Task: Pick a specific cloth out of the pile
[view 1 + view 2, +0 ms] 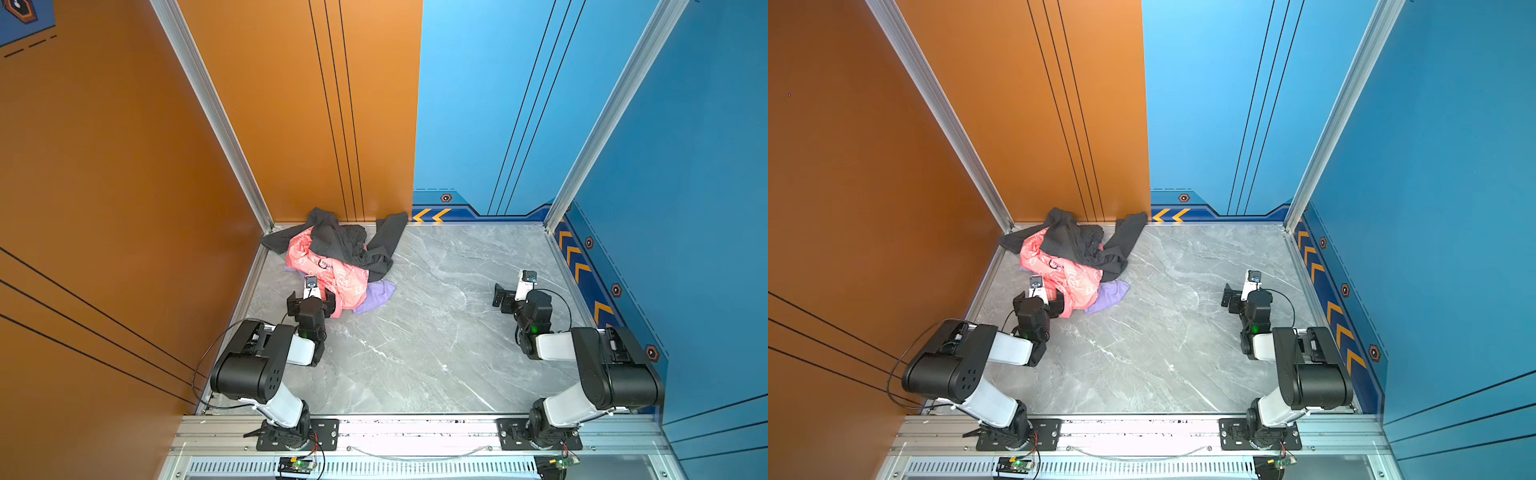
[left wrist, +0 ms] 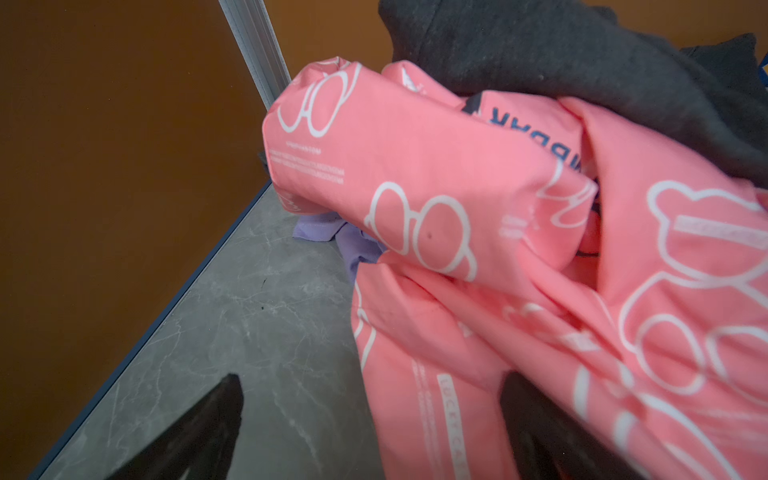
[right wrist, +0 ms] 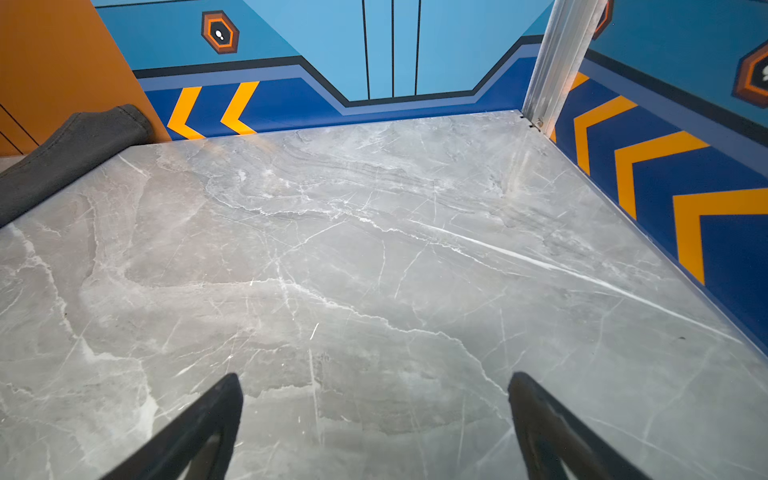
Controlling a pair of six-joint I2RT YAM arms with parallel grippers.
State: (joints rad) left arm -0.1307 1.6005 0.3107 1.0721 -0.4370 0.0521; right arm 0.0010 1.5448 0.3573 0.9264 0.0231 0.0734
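Note:
The pile [image 1: 332,257] lies at the back left corner, and shows in both top views. Only parts of the lavender cloth [image 1: 376,296] [image 1: 1111,297] stick out from under the coral-pink printed garment [image 1: 345,278]; another bit [image 2: 318,227] shows in the left wrist view. A dark grey garment [image 1: 353,241] lies over the back of the heap. My left gripper [image 1: 311,300] [image 1: 1039,298] [image 2: 374,386] is open at the pile's near edge, one finger [image 2: 523,399] against the pink fabric, the other over bare table. My right gripper [image 1: 513,291] [image 3: 376,382] is open over bare table, far right.
The grey marble tabletop [image 1: 415,332] is boxed in by an orange wall [image 1: 124,208] on the left and a blue wall on the right, with a half orange, half blue wall at the back. A sleeve of the grey garment [image 3: 70,145] leans on the back wall. An aluminium rail [image 1: 415,428] runs along the front.

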